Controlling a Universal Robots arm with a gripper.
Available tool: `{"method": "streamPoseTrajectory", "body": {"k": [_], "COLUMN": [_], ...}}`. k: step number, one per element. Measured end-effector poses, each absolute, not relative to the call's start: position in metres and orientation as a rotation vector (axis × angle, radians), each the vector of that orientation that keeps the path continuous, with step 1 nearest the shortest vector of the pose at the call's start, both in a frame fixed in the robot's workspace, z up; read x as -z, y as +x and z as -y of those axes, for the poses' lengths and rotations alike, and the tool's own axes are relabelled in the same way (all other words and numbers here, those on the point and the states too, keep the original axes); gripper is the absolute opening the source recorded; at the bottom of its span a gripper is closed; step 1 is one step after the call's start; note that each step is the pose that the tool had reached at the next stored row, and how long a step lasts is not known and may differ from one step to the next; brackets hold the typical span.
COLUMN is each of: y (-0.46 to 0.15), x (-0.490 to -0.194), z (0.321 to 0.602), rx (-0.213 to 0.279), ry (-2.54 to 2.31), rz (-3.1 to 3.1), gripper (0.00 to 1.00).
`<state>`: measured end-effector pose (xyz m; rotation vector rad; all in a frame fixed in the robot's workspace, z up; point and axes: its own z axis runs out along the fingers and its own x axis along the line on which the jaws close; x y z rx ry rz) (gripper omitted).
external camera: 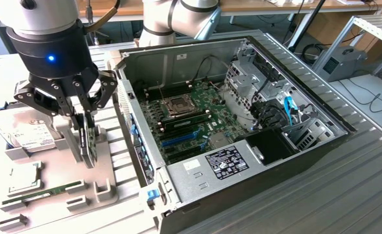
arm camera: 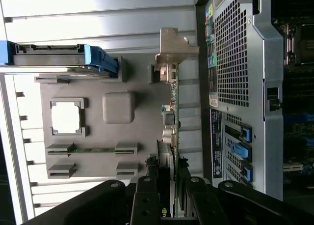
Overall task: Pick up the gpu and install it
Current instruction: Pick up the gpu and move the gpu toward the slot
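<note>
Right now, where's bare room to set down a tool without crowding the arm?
Ribbed table on the exterior view's right of the computer case: bare, best spot. Crowded: the gray holder beside the case, with hard drive, memory stick, graphics card and the gripper over it.

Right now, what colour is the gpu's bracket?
The bracket is pale silver, clearest in the wrist view.
</note>
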<state>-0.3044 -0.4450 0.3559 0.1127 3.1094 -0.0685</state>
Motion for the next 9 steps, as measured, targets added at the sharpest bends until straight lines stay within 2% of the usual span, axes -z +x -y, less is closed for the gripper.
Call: {"method": "streamPoseTrajectory", "body": {"k": [9], "y": [-0.3044], "x": [-0.3603], "z": [0.4450], "rx": [0.069], "ry": [0.113], "rz": [-3.109], "gripper": [0.26]}}
